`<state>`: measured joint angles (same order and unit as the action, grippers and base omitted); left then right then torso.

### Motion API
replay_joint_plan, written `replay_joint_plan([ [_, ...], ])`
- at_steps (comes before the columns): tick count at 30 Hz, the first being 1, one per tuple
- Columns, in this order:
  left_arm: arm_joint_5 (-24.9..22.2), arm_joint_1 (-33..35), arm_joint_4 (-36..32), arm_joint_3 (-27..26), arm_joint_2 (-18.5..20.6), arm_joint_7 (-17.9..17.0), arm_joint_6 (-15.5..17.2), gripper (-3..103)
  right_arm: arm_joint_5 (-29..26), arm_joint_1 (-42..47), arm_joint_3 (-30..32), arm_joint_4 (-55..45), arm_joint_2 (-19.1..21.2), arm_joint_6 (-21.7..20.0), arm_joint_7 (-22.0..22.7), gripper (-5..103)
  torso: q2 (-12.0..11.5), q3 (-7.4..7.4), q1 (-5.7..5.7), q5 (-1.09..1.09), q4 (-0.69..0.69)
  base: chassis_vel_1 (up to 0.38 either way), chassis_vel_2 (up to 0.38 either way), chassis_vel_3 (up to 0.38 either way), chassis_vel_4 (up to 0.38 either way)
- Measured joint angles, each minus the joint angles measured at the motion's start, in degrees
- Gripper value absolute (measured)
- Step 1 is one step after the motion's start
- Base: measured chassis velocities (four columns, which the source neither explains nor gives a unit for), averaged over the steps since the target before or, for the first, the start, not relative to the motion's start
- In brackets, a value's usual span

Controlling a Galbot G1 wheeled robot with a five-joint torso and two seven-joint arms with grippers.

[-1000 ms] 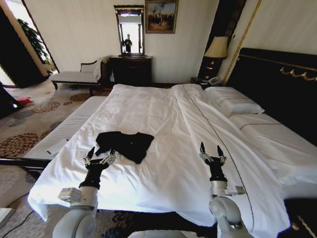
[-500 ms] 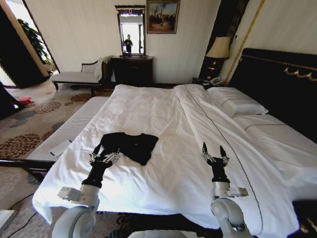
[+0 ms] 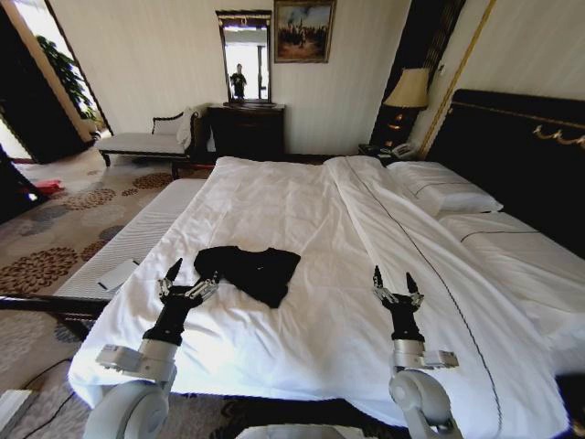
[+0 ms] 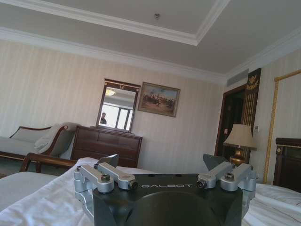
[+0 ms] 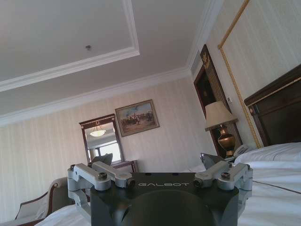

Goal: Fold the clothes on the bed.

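A black T-shirt (image 3: 251, 272), the clothes, lies crumpled on the white bed (image 3: 302, 219) near its foot, left of centre. My left gripper (image 3: 186, 285) is held about level, open, just in front of and left of the shirt, not touching it. My right gripper (image 3: 396, 288) points forward, open, over bare white duvet, well to the right of the shirt. In the wrist views both grippers, left (image 4: 162, 165) and right (image 5: 157, 162), point forward with fingers spread and nothing between them.
A pale bench (image 3: 128, 242) runs along the bed's left side with a white card (image 3: 117, 274) on it. Pillows (image 3: 443, 197) and a dark headboard (image 3: 521, 155) are at right. A chaise lounge (image 3: 146, 142), dresser (image 3: 245, 130) and lamp (image 3: 407, 91) line the far wall.
The whole view has shifted: the bed and shirt sit slightly further right and lower in the picture, so the camera moved. Both grippers stay open in the same raised pose.
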<state>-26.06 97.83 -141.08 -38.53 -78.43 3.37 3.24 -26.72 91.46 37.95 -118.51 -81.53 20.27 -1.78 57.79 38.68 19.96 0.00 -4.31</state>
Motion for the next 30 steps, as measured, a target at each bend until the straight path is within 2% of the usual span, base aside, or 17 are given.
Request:
replay_joint_plan([
  [14,1.60,0.71,-0.75,0.68,-0.85,-0.56,0.33,100,0.60,-0.51,-0.54,0.75,-0.33,0.30,-0.38,100,0.00,0.00,0.00,0.00,0.00,0.035,0.075,-0.031,-0.072],
  [20,2.23,0.94,-0.15,-0.72,-0.16,-1.31,0.98,100,0.22,-1.16,-0.64,1.11,0.33,0.27,-0.35,100,0.00,0.00,0.00,0.00,0.00,0.044,0.080,-0.040,-0.053],
  [26,5.57,1.08,1.93,-2.06,1.24,-2.17,1.46,100,-0.03,-1.99,0.56,0.62,2.92,-1.05,1.37,100,0.00,0.00,0.00,0.00,0.00,0.047,0.077,-0.022,-0.087],
  [30,6.20,1.29,1.96,-1.86,1.28,-2.35,1.46,100,1.22,-1.89,1.98,0.08,5.16,-1.92,2.24,100,0.00,0.00,0.00,0.01,0.01,0.044,0.087,-0.035,-0.085],
])
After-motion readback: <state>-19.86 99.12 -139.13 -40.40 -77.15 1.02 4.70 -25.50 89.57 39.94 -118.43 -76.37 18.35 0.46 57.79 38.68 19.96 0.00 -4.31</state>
